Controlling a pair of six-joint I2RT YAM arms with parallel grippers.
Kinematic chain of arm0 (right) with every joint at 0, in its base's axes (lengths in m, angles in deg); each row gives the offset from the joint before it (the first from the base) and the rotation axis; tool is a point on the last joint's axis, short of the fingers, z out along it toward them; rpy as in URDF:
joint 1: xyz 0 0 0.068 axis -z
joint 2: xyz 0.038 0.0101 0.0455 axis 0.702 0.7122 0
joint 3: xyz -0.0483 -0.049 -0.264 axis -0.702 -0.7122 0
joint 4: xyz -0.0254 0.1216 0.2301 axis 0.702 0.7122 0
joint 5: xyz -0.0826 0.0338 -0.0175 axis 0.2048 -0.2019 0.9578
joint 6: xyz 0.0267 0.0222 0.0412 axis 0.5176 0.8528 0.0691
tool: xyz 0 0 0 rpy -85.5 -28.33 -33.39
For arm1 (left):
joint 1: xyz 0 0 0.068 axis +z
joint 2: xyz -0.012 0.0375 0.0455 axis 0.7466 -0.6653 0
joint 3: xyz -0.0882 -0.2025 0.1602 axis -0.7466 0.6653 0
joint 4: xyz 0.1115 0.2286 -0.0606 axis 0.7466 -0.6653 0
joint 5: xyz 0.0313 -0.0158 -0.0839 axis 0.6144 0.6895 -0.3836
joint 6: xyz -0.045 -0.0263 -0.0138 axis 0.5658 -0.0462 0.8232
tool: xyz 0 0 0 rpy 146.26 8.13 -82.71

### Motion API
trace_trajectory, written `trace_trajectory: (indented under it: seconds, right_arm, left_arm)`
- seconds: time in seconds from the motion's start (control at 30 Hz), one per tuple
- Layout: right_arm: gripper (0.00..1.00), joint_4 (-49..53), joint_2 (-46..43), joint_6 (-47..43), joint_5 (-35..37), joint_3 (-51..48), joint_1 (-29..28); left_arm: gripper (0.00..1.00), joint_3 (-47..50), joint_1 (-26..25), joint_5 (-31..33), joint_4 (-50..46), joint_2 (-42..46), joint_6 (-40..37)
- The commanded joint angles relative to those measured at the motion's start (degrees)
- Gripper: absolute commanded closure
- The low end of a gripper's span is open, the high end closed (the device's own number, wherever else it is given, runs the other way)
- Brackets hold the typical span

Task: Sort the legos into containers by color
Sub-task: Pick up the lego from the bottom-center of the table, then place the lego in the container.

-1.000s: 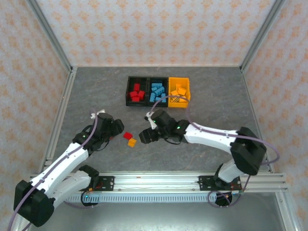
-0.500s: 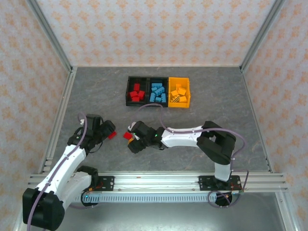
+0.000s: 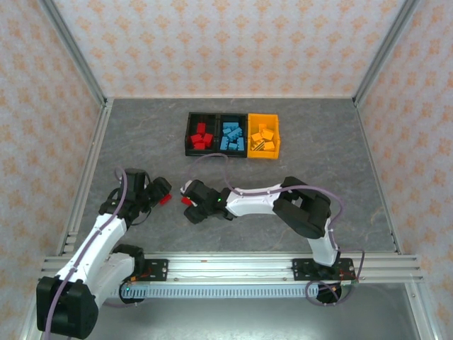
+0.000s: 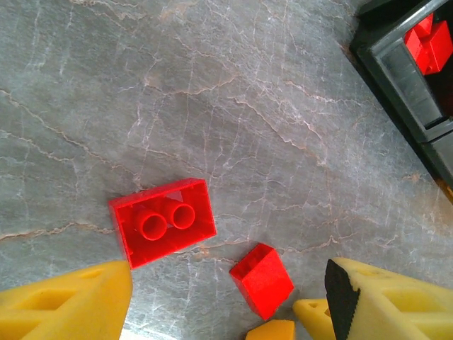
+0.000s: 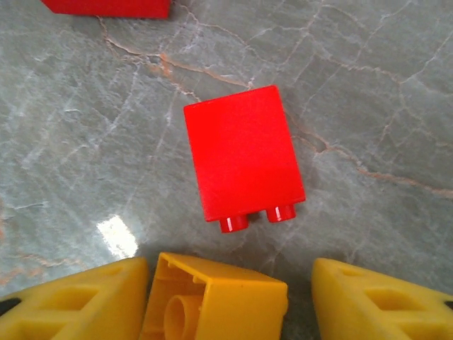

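Red brick (image 5: 244, 152) on grey bench (image 5: 368, 85), orange-yellow brick (image 5: 212, 297) between right tool's (image 5: 226, 283) parted fingers, seemingly unclamped, left tool (image 4: 228, 276) spread wide.

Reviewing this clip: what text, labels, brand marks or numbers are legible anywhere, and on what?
None can be read. The red brick, the orange-yellow brick and the bins carry no legible marking, and the brick's studs show no readable brand.
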Motion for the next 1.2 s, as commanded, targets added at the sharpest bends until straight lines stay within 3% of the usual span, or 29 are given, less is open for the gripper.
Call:
trace_trajectory:
  seconds: [0.0, 0.07, 0.3, 0.63, 0.9, 1.17]
  right_arm:
    - [0.47, 0.57, 2.06, -0.75, 1.16, 0.92, -0.82]
    - [0.55, 0.71, 1.93, -0.82, 1.22, 0.48, -0.85]
    - [0.66, 0.38, -1.65, 0.13, 3.27, -2.83, -0.90]
    - [0.69, -1.61, -12.41, 4.82, 3.35, -9.60, 3.29]
    - [0.69, 0.45, -22.18, 8.35, 1.52, -13.79, 14.57]
    - [0.70, 0.95, -25.57, 12.86, -1.15, -11.08, 29.33]
  left_arm:
    - [0.26, 0.39, 0.78, -1.33, 1.92, -0.74, -1.45]
    - [0.27, 0.23, 0.84, -1.62, 2.18, -1.08, -1.54]
    - [0.27, 0.22, 0.94, -2.24, 3.14, -1.98, -1.59]
    - [0.28, 1.89, -1.76, -7.47, 8.65, -2.47, -0.39]
    - [0.29, 0.08, -12.60, -5.49, 16.42, -9.26, 4.15]
    - [0.29, -6.91, -22.38, -3.42, 23.11, -19.60, 5.82]
